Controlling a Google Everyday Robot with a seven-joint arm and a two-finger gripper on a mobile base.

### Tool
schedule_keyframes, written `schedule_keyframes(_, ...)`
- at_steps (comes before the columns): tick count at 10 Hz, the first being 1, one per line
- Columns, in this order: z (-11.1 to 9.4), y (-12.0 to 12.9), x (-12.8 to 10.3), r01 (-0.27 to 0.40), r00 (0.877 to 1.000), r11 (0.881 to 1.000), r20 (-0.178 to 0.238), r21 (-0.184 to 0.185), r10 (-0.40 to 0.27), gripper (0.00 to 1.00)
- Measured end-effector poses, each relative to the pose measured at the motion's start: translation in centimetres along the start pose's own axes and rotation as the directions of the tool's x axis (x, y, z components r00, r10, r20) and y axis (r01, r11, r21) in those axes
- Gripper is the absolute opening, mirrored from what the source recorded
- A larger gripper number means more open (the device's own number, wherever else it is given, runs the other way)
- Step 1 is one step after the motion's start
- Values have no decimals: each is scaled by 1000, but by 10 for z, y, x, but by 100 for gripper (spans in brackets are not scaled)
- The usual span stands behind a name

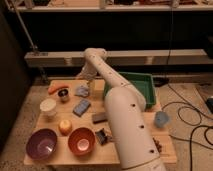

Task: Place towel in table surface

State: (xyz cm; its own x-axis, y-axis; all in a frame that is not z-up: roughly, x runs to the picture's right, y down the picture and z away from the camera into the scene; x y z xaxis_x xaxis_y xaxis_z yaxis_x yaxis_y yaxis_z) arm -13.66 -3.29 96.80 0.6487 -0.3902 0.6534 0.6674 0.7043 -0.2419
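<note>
The gripper (88,80) sits at the crumpled towel (81,91), which appears to lie on the table (65,111) (grip state: we cannot tell). We check the grip first, then lift vertically.

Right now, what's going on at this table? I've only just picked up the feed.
The robot's one arm is stretched across the wooden table. Its gripper is at the far side, just above a crumpled grey-blue towel. The towel lies on the table surface between a small metal cup and the green tray. I can't tell whether the gripper is touching the towel. The bowls and other items nearer the front sit apart from it.
</note>
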Motion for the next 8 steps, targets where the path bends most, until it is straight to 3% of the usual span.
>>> schedule_keyframes(8,30,5,-1,55,998,997,-15,-52,-56,80)
